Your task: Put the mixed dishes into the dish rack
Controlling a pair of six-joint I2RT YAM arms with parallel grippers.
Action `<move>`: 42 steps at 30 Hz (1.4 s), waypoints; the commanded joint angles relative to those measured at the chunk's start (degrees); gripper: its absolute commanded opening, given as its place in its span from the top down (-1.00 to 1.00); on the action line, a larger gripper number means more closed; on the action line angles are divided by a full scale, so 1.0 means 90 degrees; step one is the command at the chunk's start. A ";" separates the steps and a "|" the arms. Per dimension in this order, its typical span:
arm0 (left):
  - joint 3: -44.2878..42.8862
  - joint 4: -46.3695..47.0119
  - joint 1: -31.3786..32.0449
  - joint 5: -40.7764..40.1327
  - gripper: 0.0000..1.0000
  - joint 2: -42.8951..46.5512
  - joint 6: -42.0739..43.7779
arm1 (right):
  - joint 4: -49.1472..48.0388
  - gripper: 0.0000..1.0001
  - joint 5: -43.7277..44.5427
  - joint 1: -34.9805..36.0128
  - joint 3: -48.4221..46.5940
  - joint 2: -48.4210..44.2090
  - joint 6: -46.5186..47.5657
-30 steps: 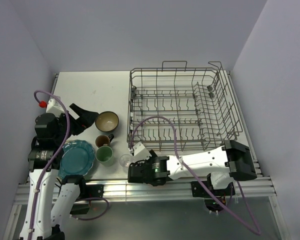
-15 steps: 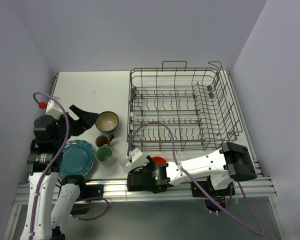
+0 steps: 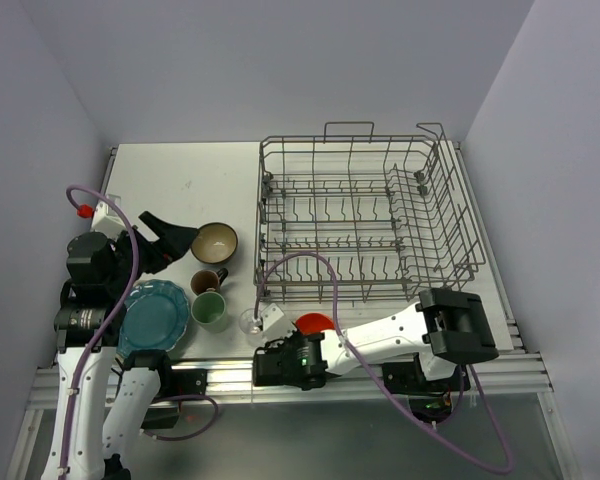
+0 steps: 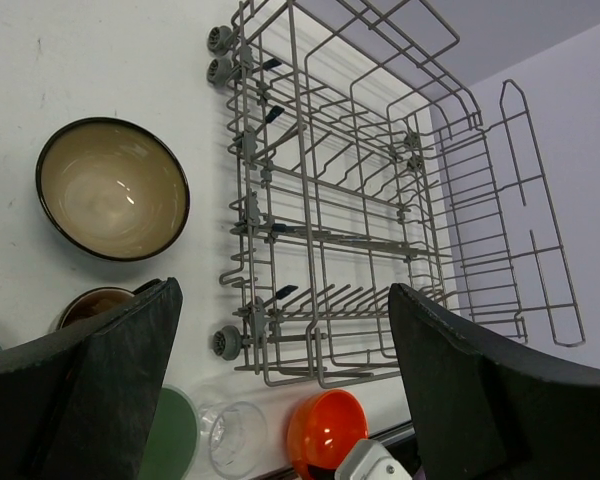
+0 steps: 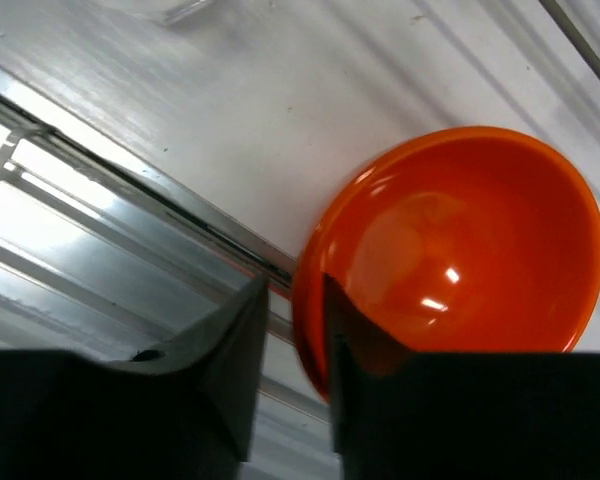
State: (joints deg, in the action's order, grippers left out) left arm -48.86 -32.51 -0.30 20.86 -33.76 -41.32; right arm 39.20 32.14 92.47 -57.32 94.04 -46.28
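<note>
The orange bowl [image 3: 316, 322] sits at the table's front edge, just before the grey wire dish rack [image 3: 365, 215]. My right gripper [image 3: 302, 338] has its jaws close together on the bowl's near rim [image 5: 460, 250], one finger inside and one outside. My left gripper [image 3: 185, 238] is open and empty, hovering left of the dark-rimmed bowl with cream inside [image 3: 213, 242]. The dark brown mug [image 3: 207, 281], pale green mug [image 3: 209, 309], clear glass [image 3: 250, 321] and teal plate [image 3: 152, 318] stand on the table's left. The cream plate is out of view.
The metal rail [image 3: 380, 375] runs along the table's front edge right under the orange bowl. The rack [image 4: 350, 200] fills the right half of the table and holds no dishes. Purple walls close in on both sides.
My right arm has drawn back toward the near left, uncovering the orange bowl it was hiding. The left arm has barely moved.
</note>
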 commanded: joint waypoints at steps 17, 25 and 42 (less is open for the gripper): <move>-0.0235 -0.0528 -0.0026 -0.0774 -0.77 -0.0038 0.0596 | 0.1067 1.00 0.0551 0.0898 -0.2459 -0.1043 -0.0063; -0.0254 -0.0421 -0.0016 -0.1029 -0.77 -0.0078 0.0588 | -0.0740 1.00 -0.0209 -0.0193 -0.1963 -0.3423 0.1019; 0.0254 0.0226 -0.0026 -0.0453 -0.69 -0.0291 -0.0975 | -0.5554 1.00 -0.7021 -0.6024 -0.1795 -0.1759 0.0858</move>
State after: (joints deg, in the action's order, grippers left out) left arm -44.25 -27.88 -0.30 16.49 -35.33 -47.20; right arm 3.55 -12.40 45.17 -70.35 75.46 -33.61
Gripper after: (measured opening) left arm 0.849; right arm 0.132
